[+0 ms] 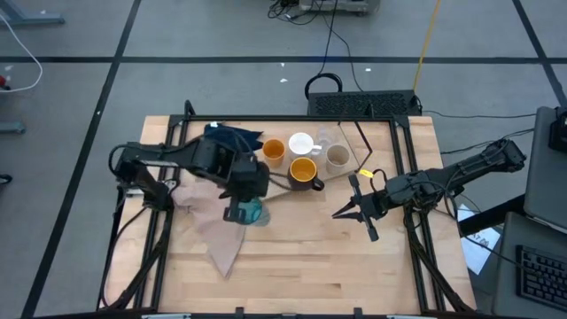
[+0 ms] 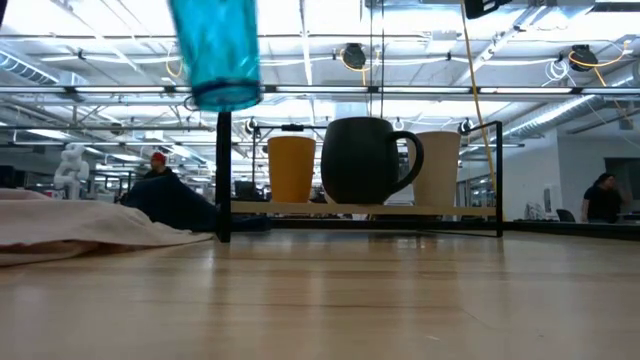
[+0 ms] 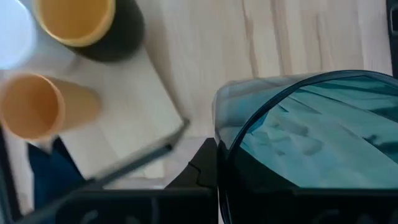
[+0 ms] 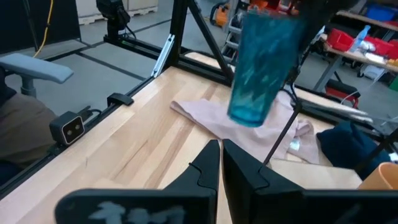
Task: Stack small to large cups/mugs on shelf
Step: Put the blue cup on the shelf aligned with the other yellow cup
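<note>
My left gripper is shut on a teal tumbler, which hangs high above the table near its middle. On the shelf, at the table's far side, stand a small orange cup, a white handled mug, a clear cup, a grey-beige cup and a dark mug with an orange inside. All of them rest on their bases. My right gripper hovers shut and empty to the right of the tumbler. My left gripper holds the teal tumbler by its rim, at the open top. One finger shows on the wall's outer side; the other shows inside the open mouth. The fingers come from above, pointing down. The tumbler hangs below them, nearly upright and clear of the table.
A pinkish-beige cloth lies on the table under and left of the tumbler. A dark blue cloth lies at the far left beside the shelf. Black frame rods run along the table's sides. Bare wood stretches toward the near edge.
</note>
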Tool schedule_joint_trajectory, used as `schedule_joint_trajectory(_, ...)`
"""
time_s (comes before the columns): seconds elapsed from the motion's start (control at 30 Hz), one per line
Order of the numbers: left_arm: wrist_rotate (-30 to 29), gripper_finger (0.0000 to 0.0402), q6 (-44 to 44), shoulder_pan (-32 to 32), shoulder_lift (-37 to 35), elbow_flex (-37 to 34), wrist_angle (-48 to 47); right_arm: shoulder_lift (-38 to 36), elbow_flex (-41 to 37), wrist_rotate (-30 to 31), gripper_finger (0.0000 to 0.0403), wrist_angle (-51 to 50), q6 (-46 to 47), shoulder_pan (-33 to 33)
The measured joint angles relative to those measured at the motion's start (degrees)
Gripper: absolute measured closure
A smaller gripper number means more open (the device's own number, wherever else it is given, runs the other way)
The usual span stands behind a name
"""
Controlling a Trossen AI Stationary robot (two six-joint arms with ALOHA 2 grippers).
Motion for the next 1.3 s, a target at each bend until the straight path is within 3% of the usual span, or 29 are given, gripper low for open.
schedule_joint_trajectory(0.27,-0.1,0.0397,6.8,5.6,5.2,8.9,-2.1,0.0,0.0,0.0,0.0394,-0.1,-0.3,0.0)
schedule_joint_trajectory(0.57,2.0,0.0397,13.7,12.8,10.8,13.6,-4.6,-0.1,0.0,0.0,0.0394,-0.6,-0.4,0.0)
schedule_joint_trajectory(0.93,5.0,0.0398,19.8,18.9,11.1,14.2,-2.8,-0.1,0.0,0.0,0.0394,-1.2,-0.4,0.0)
schedule_joint_trajectory(1.3,6.4,0.0398,23.1,20.9,13.9,14.1,-3.9,-0.1,0.0,0.0,0.0394,-1.5,-0.4,0.0)
